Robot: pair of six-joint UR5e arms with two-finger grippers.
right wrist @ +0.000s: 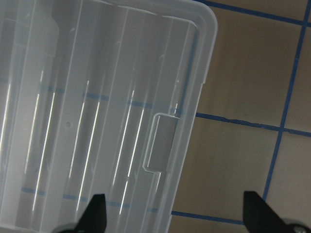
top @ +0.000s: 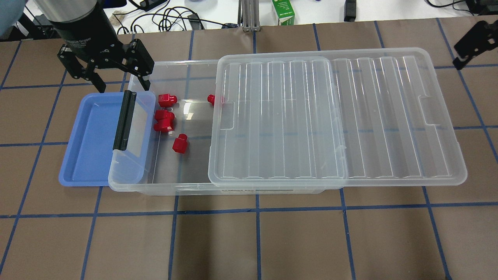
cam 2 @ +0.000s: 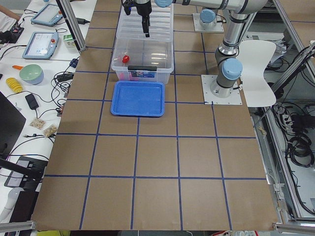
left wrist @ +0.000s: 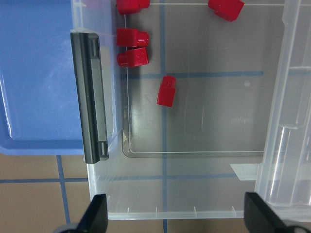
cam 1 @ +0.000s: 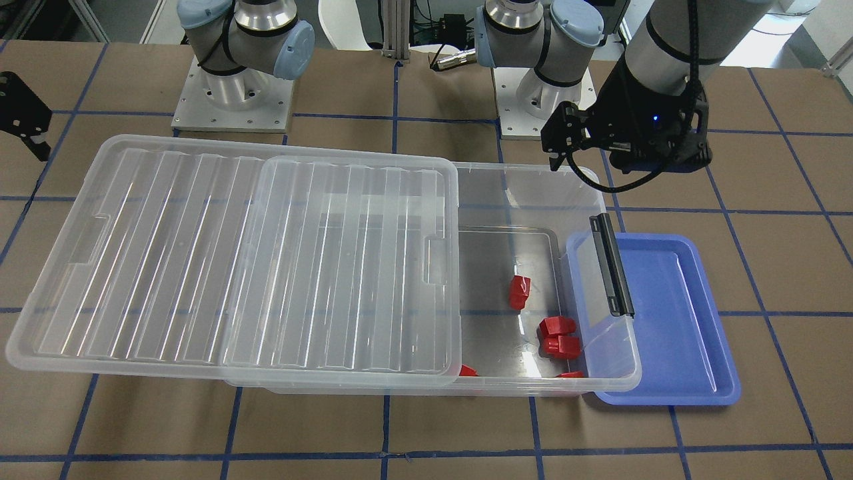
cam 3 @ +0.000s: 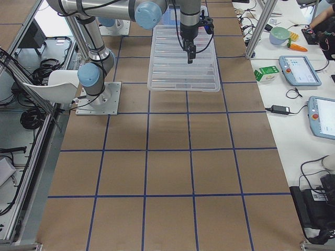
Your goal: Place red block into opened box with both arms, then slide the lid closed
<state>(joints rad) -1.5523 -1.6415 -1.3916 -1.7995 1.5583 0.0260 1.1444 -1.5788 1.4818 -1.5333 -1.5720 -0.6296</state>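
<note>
Several red blocks [top: 180,143] [cam 1: 519,292] [left wrist: 166,91] lie on the floor of the clear box [top: 163,188], in its uncovered left end. The clear lid [top: 334,116] [right wrist: 97,121] covers the rest of the box and overhangs its right end. My left gripper [top: 123,86] [left wrist: 177,218] hangs open and empty above the box's far left corner, near the black clip bar [top: 125,120]. My right gripper [right wrist: 175,218] [top: 472,44] is open and empty off the far right corner of the lid, apart from it.
A blue tray [top: 89,144] [cam 1: 673,320] lies beside the box's left end. Cables and a green carton [top: 283,11] sit beyond the table's far edge. Brown table surface [top: 256,241] with blue tape lines stretches in front of the box.
</note>
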